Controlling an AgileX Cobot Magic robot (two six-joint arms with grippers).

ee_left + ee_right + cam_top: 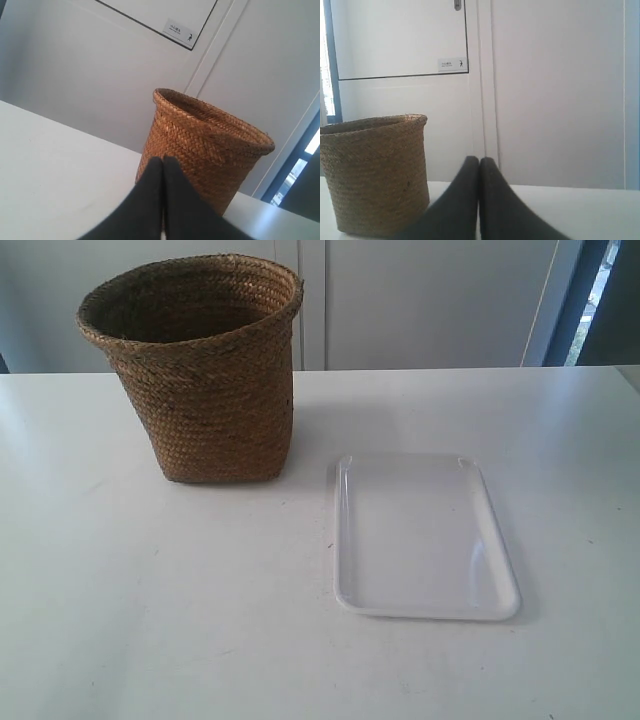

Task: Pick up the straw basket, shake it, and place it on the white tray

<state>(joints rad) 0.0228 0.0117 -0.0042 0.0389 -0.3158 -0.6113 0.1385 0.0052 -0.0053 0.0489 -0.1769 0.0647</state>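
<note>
While the white worktop (150, 640) fills most of the exterior view, with pale wall panels (430, 300) behind it, neither arm shows in that view. The straw basket (205, 390) stands upright on the worktop toward the exterior view's rear left, its flared rim open upward and nothing gripping it. The white tray (420, 540) lies flat to the exterior view's right of the basket and nearer the camera. It sits close by but apart, with a strip of bare worktop between them. The left gripper (162, 160) has its dark jaws pressed together on nothing, and the basket (205, 150) rises beyond their tips. The right gripper (479, 161) likewise has its jaws together and empty, with the basket (375, 175) off to one side. A small label (452, 64) is fixed to the wall panel.
</note>
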